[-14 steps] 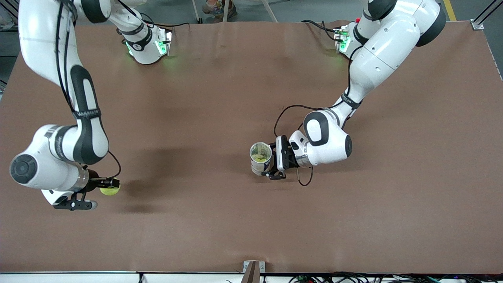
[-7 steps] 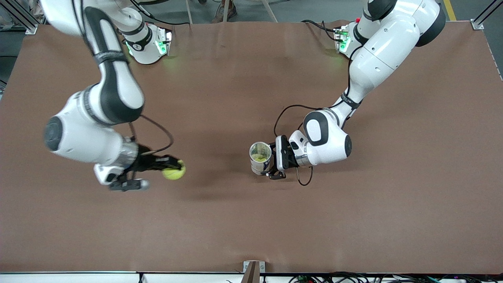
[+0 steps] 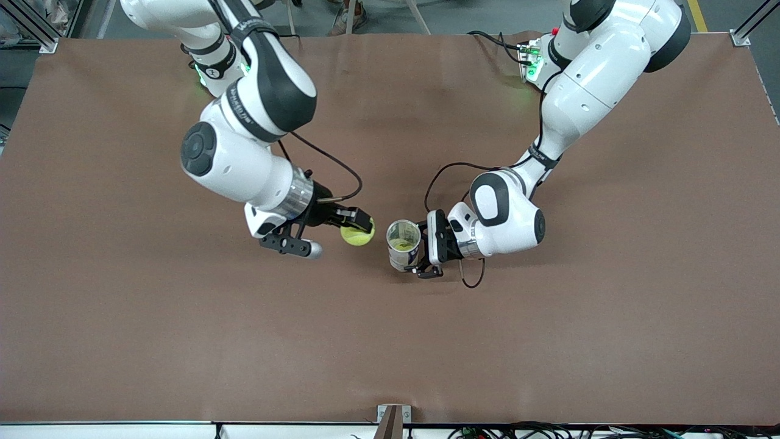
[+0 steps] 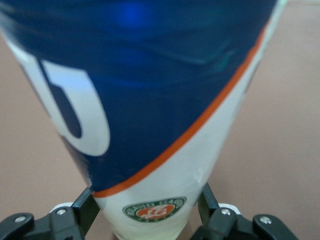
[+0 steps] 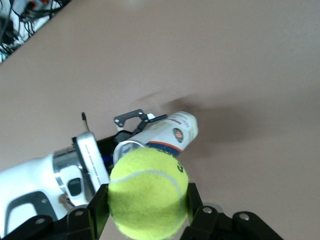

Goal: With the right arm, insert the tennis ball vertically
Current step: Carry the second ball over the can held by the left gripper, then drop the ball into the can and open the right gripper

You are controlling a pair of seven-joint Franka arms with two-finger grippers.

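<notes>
Over brown tabletop (image 3: 390, 341): right pincer (image 3: 359, 227) clamps fuzzy yellow ball (image 3: 357, 235); left pincer (image 3: 419, 251) grips upright glossy cylindrical can (image 3: 403, 245).

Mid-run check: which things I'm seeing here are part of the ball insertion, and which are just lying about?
Part of the job:
- tennis ball, clamped in the right pincer, in the air beside the can's mouth
- ball can, upright with its top open, gripped by the left pincer

Lying about:
- nothing loose; only the brown table and cables at its edge nearest the front camera
</notes>
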